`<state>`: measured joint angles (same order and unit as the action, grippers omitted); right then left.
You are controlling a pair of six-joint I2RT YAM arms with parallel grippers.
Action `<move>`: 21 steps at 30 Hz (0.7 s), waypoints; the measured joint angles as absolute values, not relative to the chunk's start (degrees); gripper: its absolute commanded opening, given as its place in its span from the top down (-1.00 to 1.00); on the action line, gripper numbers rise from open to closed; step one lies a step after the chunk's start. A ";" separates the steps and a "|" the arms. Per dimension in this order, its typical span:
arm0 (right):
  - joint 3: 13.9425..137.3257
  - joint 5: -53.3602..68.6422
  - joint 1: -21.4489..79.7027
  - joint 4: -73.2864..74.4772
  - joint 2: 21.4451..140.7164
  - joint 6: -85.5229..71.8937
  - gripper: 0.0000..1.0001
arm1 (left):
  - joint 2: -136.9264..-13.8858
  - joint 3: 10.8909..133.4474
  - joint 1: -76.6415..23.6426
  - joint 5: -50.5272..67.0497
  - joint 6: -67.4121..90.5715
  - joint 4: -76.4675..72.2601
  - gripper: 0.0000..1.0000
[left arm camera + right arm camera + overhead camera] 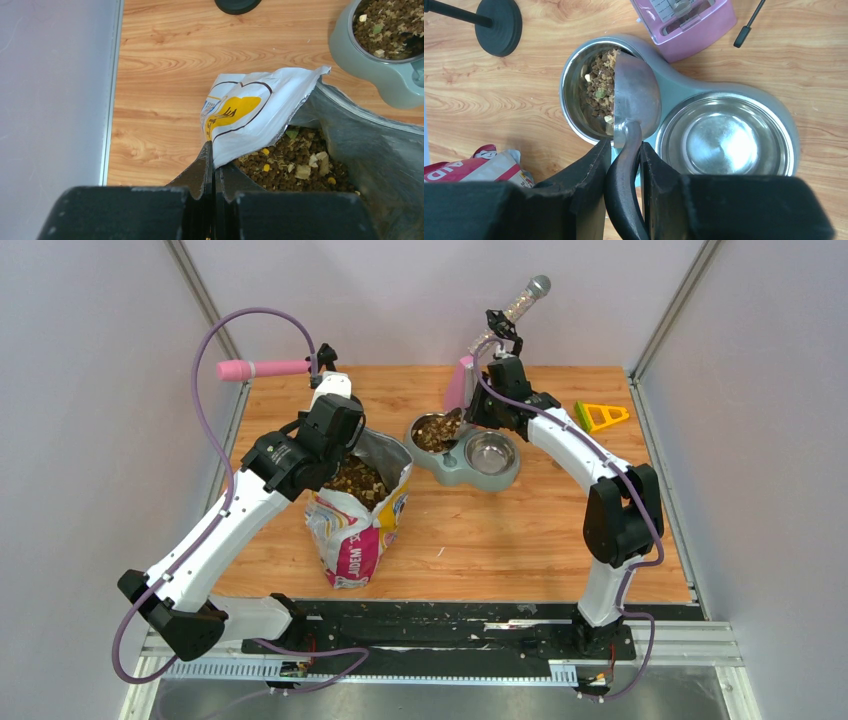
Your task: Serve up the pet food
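left end effector (pixel 214 162) pinches foil bag (pixel 250 122) | right end effector (pixel 624 150) grips steel scoop (pixel 636 92) over pet food (pixel 600 85)

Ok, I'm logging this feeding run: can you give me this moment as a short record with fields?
left pincer: shut on bag rim
right pincer: shut on scoop handle
scoop: tipped over filled bowl
filled bowl: holds kibble
other bowl: empty
bag: open, upright, kibble inside
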<state>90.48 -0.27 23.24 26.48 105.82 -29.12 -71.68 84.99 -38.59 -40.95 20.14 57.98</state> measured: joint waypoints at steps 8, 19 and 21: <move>90.80 -1.39 23.70 26.89 105.75 -28.16 1.00 | -71.68 84.68 -38.59 -40.97 20.14 57.56 1.00; 90.83 -2.20 23.88 27.22 105.23 -27.68 1.00 | -71.66 84.68 -38.59 -40.97 20.14 57.54 1.00; 90.83 -2.42 23.88 27.31 105.08 -27.64 1.00 | -71.68 84.68 -38.59 -40.97 20.14 57.54 1.00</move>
<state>90.83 -2.42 23.88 27.31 105.08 -27.64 -71.68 84.68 -38.59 -40.97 20.14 57.54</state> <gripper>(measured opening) 0.265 0.007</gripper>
